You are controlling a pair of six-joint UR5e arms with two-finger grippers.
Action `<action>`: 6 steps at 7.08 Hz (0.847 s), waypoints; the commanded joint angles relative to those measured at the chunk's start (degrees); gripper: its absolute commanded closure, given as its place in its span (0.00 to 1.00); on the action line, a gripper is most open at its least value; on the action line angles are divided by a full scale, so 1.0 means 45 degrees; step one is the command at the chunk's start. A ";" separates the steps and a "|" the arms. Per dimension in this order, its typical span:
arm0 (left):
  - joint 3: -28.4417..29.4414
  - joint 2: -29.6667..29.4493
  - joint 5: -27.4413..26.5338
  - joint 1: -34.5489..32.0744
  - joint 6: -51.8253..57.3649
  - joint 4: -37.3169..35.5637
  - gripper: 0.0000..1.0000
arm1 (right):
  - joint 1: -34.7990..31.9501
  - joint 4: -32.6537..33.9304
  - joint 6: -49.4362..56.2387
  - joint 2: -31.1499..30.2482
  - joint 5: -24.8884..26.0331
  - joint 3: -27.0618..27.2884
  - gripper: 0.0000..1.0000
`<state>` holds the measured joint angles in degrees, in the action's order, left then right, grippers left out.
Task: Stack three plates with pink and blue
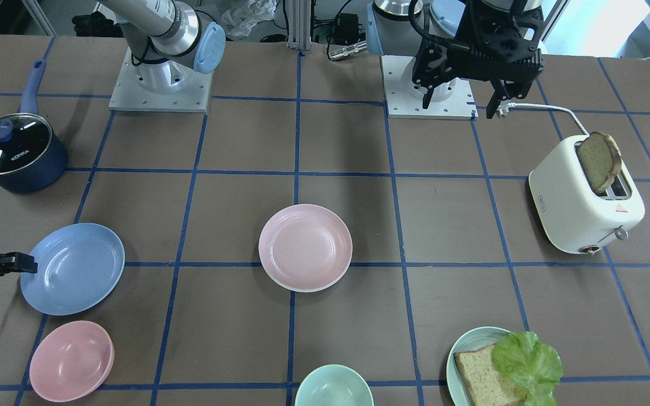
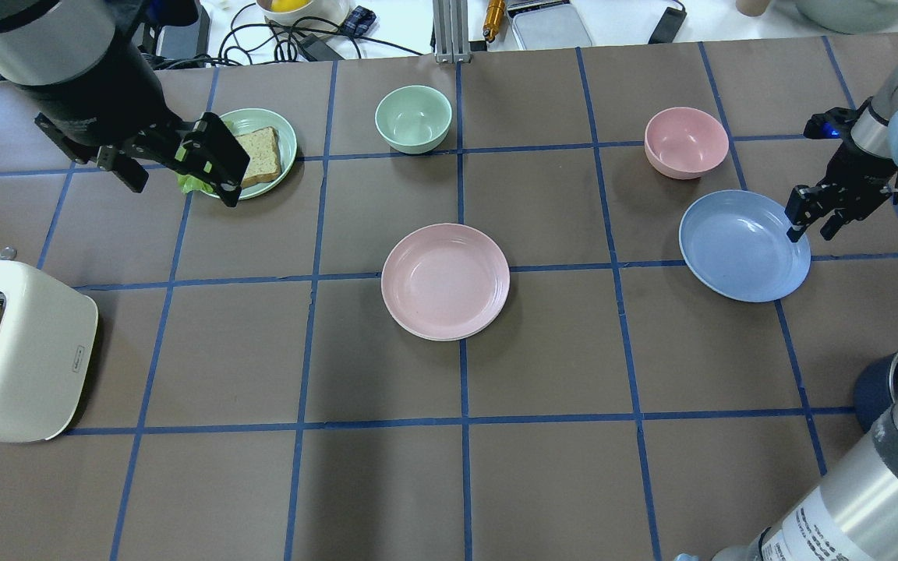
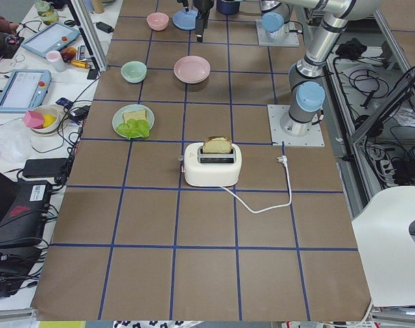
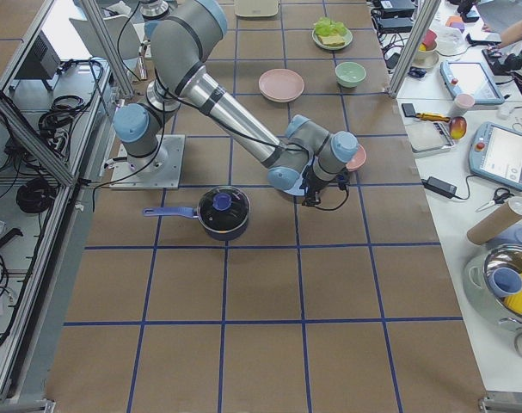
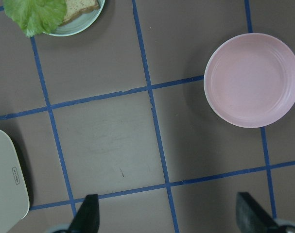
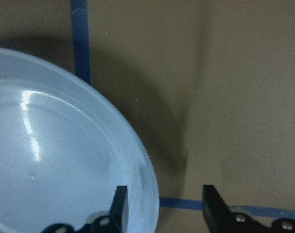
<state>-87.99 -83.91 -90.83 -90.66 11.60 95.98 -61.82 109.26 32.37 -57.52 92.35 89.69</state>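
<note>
The pale pink plate (image 2: 445,280) lies at the middle of the table. The light blue plate (image 2: 744,245) lies to its right. My right gripper (image 2: 810,231) is open at the blue plate's right rim. In the right wrist view (image 6: 164,206) one finger is inside the rim and the other outside. My left gripper (image 2: 176,167) is open and empty, high above the table's left side, and the pink plate (image 5: 251,80) shows in its wrist view.
A small pink bowl (image 2: 686,142) stands just beyond the blue plate. A mint bowl (image 2: 413,118) and a teal plate (image 2: 289,140) with bread and lettuce are at the far side. A white toaster (image 2: 20,351) is at the left and a blue pot (image 1: 17,152) near my right arm.
</note>
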 commanded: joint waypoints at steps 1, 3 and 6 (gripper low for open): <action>-0.0952 0.0811 0.0531 0.0184 0.0021 -0.0118 0.00 | 0.0007 0.0057 0.0034 -0.0010 -0.0190 0.0088 0.70; -0.1402 0.1087 0.0711 0.0438 -0.0136 -0.0215 0.00 | 0.0007 0.0057 0.0072 -0.0030 -0.0462 -0.0086 0.85; -0.1678 0.0855 0.1121 0.0439 -0.1696 -0.0841 0.00 | -0.0187 0.0018 0.0403 -0.0631 -0.1690 -0.0127 1.00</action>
<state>-95.24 -79.41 -86.16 -88.74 6.25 92.94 -62.06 109.44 33.37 -58.56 87.45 89.18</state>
